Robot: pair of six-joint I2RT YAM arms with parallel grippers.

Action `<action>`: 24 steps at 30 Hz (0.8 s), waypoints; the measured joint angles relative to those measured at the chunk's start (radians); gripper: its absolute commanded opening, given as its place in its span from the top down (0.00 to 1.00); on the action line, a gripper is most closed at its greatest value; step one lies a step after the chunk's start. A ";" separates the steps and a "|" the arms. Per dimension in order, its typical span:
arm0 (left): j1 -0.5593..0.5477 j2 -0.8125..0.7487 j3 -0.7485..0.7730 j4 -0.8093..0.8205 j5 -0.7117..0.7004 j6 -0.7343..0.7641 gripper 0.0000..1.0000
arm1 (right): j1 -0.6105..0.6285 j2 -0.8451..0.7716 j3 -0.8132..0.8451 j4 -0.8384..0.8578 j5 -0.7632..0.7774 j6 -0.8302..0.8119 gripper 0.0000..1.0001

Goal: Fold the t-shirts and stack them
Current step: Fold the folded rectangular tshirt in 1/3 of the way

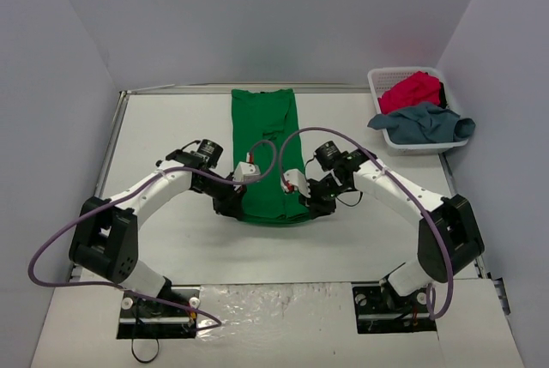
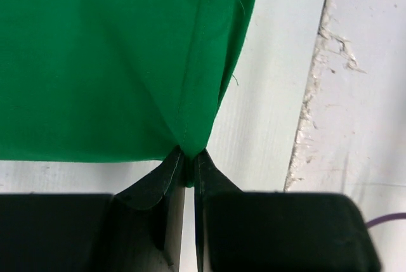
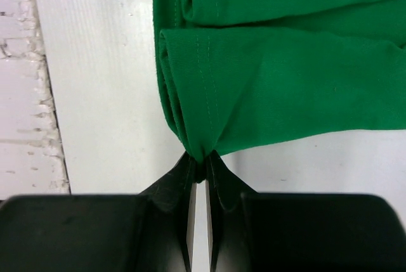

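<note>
L gripper (image 2: 189,158): clenched on near-left corner of green t-shirt (image 1: 264,128). R gripper (image 3: 204,158): clenched on near-right corner. Shirt laid lengthwise, mid table (image 1: 171,128). Red t-shirt (image 1: 412,89) and grey-blue t-shirt (image 1: 425,123) kept in basket (image 1: 376,76), far right.

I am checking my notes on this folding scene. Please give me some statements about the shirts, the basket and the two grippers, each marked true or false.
1. The left gripper is shut on a corner of the green t-shirt. True.
2. The right gripper is open and holds nothing. False: it is shut on the other near corner of the green t-shirt.
3. The red t-shirt lies in the white basket. True.
4. The grey-blue t-shirt lies folded on the green one. False: it hangs over the basket's near rim.
</note>
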 measured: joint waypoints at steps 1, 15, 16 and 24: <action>0.000 0.000 0.000 -0.018 0.008 0.016 0.98 | 0.000 -0.004 0.000 -0.010 -0.004 -0.002 1.00; 0.000 0.002 0.000 -0.226 0.085 0.215 0.98 | 0.000 -0.018 0.061 -0.150 -0.085 -0.056 1.00; 0.000 0.001 0.000 -0.235 0.087 0.225 0.98 | 0.000 -0.018 0.068 -0.160 -0.091 -0.061 1.00; 0.000 -0.028 0.014 -0.331 0.097 0.339 0.98 | 0.000 0.029 0.158 -0.266 -0.139 -0.122 1.00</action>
